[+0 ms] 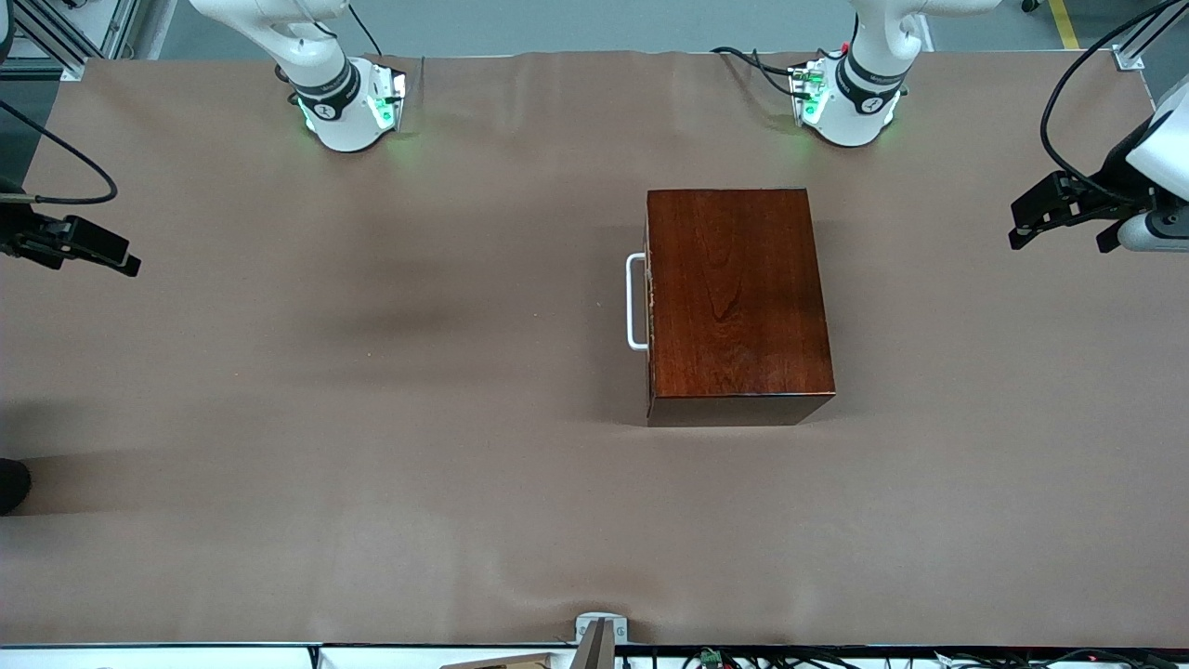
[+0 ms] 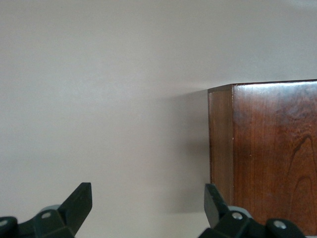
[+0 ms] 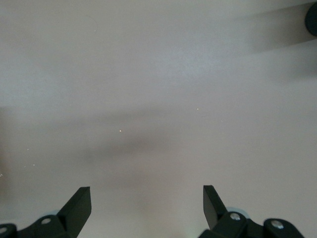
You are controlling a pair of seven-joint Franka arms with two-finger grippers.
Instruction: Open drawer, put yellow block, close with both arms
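You had both arms parked wide at this moment, which left the middle of the table free around the wooden box (image 1: 738, 302). The box sat toward the left arm's end of the table, its drawer (image 1: 649, 302) fully shut and flush with the carcass, the white U-shaped handle (image 1: 634, 302) facing the right arm's end. That orientation suits a pull by the right arm while the left one braces the box, judging from the layout alone.

Your left gripper (image 1: 1059, 223) hung over the table edge at the left arm's end, well apart from the box. Its wrist view showed the fingers (image 2: 79, 201) spread wide with nothing between them, and the box's corner (image 2: 262, 153) in sight ahead.

Your right gripper (image 1: 93, 249) hung over the other end of the table, equally clear of everything. Its fingers (image 3: 80, 201) were spread wide too, holding nothing, with only bare brown table covering (image 3: 158, 99) under them.

The yellow block could not be seen in any view, neither on the table nor in a gripper; whether it lay out of frame I cannot tell. You would have had to locate it before the placing step.

No step of the task looked begun: drawer closed, handle untouched. The first move called for the right gripper to travel to the handle and close across its bar.
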